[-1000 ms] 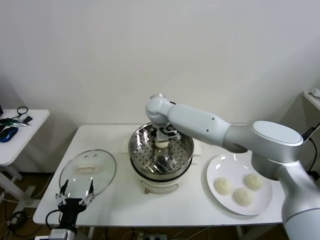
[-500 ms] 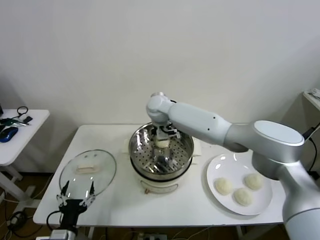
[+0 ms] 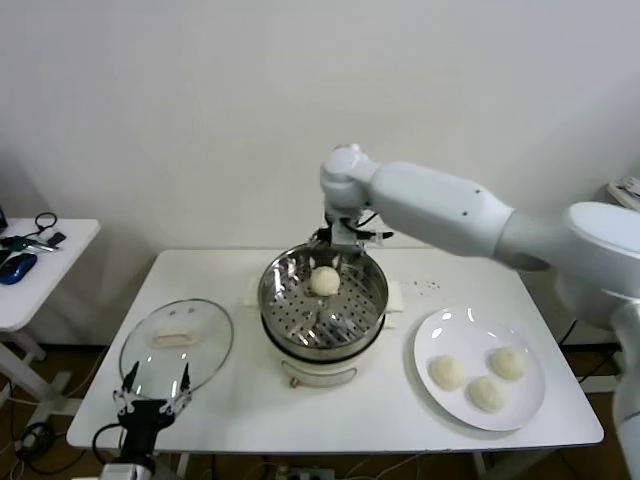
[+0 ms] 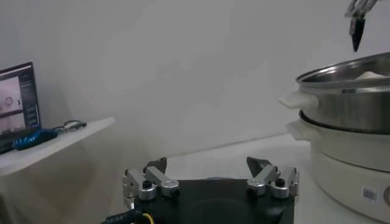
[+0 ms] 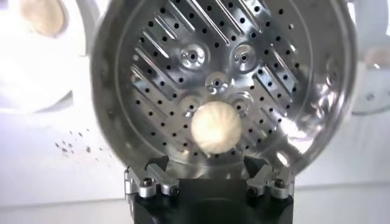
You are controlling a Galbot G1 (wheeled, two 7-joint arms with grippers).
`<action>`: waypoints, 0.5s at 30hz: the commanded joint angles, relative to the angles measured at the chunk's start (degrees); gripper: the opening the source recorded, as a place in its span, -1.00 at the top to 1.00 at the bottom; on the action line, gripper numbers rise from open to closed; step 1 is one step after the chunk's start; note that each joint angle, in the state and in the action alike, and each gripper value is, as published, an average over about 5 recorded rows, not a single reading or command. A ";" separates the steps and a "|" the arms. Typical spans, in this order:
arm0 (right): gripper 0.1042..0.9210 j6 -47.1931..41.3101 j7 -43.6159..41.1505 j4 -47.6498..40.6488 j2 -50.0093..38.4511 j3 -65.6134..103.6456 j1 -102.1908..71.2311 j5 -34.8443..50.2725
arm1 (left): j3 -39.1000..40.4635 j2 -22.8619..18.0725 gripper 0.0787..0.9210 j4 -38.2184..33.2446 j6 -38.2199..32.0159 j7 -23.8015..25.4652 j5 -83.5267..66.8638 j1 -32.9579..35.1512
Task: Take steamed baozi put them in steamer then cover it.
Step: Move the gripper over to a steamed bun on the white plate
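Steel steamer (image 3: 322, 300) holds 1 baozi (image 3: 324, 281); R pincer (image 3: 347, 238) above, apart, empty.

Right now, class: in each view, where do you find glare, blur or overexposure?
Head view: evenly lit, with bright highlights on the steamer rim. Right wrist view: the plate is washed out to white, its baozi soft, and glare streaks the steamer's perforated floor. Left wrist view: dim and flat, the left gripper close and slightly soft.
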 commanded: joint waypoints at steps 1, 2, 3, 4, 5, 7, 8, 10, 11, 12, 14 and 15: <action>-0.76 -14.76 5.06 6.28 -12.01 -11.94 11.27 20.24 | 0.10 0.11 -0.77 -0.48 -0.26 -0.11 0.07 0.63; -0.76 -18.20 5.13 7.64 -13.75 -12.86 11.92 22.16 | 0.16 0.12 -0.77 -0.59 -0.30 -0.09 0.08 0.76; -0.76 -21.52 5.12 8.92 -15.55 -13.67 12.36 23.94 | 0.22 0.15 -0.77 -0.72 -0.31 -0.07 0.09 0.89; -0.76 -24.61 4.99 10.14 -17.43 -14.38 12.61 25.59 | 0.27 0.18 -0.77 -0.83 -0.32 -0.06 0.09 0.98; -0.76 -27.79 4.79 11.32 -19.35 -14.98 12.71 27.15 | 0.29 0.20 -0.77 -0.92 -0.33 -0.05 0.10 1.04; -0.76 -32.73 4.49 13.09 -23.00 -15.78 12.36 29.62 | 0.31 0.28 -0.77 -1.01 -0.33 -0.04 0.11 1.06; -0.76 -34.43 4.38 13.73 -24.64 -16.06 12.02 30.68 | 0.32 0.31 -0.77 -1.04 -0.34 -0.04 0.11 1.05; -0.76 -36.97 4.32 14.86 -27.37 -16.63 11.23 32.41 | 0.32 0.39 -0.77 -1.06 -0.35 -0.04 0.11 1.03; -0.76 -37.81 4.31 15.39 -28.50 -16.99 10.76 33.02 | 0.33 0.43 -0.77 -1.07 -0.37 -0.06 0.11 1.03; -0.76 -38.36 4.29 15.85 -29.46 -17.31 10.19 33.38 | 0.33 0.47 -0.77 -1.07 -0.38 -0.07 0.11 1.04; -0.76 -39.40 4.37 16.74 -31.16 -17.61 8.58 33.69 | 0.34 0.58 -0.77 -1.02 -0.44 -0.09 0.09 1.06; -0.76 -39.91 4.44 17.13 -32.02 -17.27 7.20 33.54 | 0.34 0.62 -0.77 -0.96 -0.48 -0.10 0.08 1.06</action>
